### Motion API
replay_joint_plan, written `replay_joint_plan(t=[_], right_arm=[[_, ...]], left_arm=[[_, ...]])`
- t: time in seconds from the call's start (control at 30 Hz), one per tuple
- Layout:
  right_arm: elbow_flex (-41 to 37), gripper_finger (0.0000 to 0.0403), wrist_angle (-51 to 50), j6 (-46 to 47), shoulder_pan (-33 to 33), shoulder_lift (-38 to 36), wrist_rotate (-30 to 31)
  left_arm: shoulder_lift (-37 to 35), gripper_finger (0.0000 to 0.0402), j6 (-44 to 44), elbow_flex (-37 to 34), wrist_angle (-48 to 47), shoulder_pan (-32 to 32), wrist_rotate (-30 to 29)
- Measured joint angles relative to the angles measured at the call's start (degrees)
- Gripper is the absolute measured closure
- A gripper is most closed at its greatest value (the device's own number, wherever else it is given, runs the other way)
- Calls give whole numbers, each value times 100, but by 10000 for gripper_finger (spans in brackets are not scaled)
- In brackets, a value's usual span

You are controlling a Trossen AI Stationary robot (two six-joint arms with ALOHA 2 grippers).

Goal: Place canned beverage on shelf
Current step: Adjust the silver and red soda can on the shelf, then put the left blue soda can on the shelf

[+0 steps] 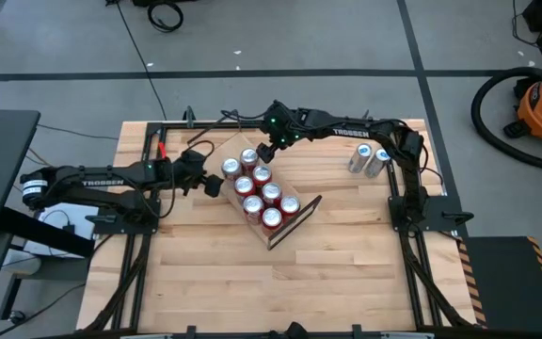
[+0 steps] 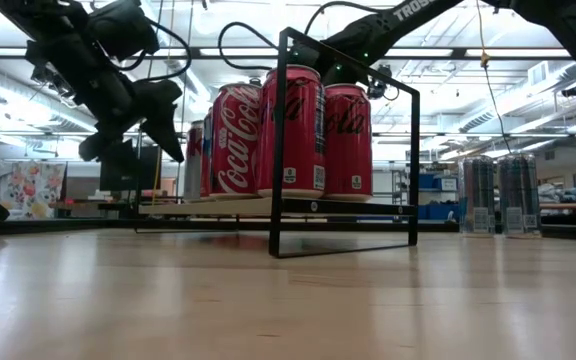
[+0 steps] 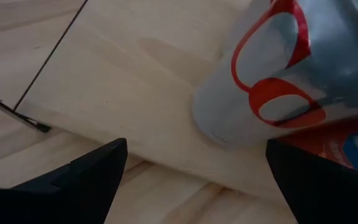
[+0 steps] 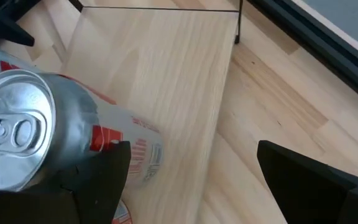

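The shelf, a light-wood plank (image 1: pixel 296 218) with black wire end frames (image 2: pixel 280 150), lies slantwise mid-table. Several red-and-silver cans (image 1: pixel 262 175) stand on it in two rows. My left gripper (image 1: pixel 215 185) is open at the shelf's far-left end. Its fingers stand apart before a silver-and-red can (image 3: pixel 272 74) that rests on the plank (image 3: pixel 129 74) on its base. My right gripper (image 1: pixel 265 151) is open at the shelf's far side. An upright can (image 4: pixel 23 130) stands just beside one of its fingers (image 4: pixel 104 174). My right gripper's finger (image 4: pixel 107 171) stands right against the side of the upright can (image 4: pixel 135 152), near its top. I cannot tell whether they touch. The can stands on the plank outside the gap between the fingers.
Two silver cans (image 1: pixel 368 160) stand on the table at the far right, also seen in the low view (image 2: pixel 498 195). A black frame (image 1: pixel 412 202) runs along the table's edges. Bare tabletop lies toward the near edge.
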Motion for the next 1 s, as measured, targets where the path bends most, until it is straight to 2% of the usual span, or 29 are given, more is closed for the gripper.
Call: replay_joint_plan(t=[0.13, 0.33, 0.67, 0.83, 1.0], right_arm=[[2, 41, -78, -29, -4, 2, -55], [12, 41, -871, -345, -202, -336, 303], [11, 32, -3813, -1476, -776, -702, 400], [11, 16, -4939, -2083, -986, -702, 849], [9, 4, -5632, -2513, -1128, -702, 1324]], left_arm=[[-2, 6, 6, 0, -148, 0, 66], [-57, 6, 91, 220, -748, 0, 358], [-96, 6, 917, 1415, -1797, -1, 349], [-96, 6, 1120, 1888, -1915, -2, 349], [-96, 6, 1171, 2328, -2246, 0, 349]])
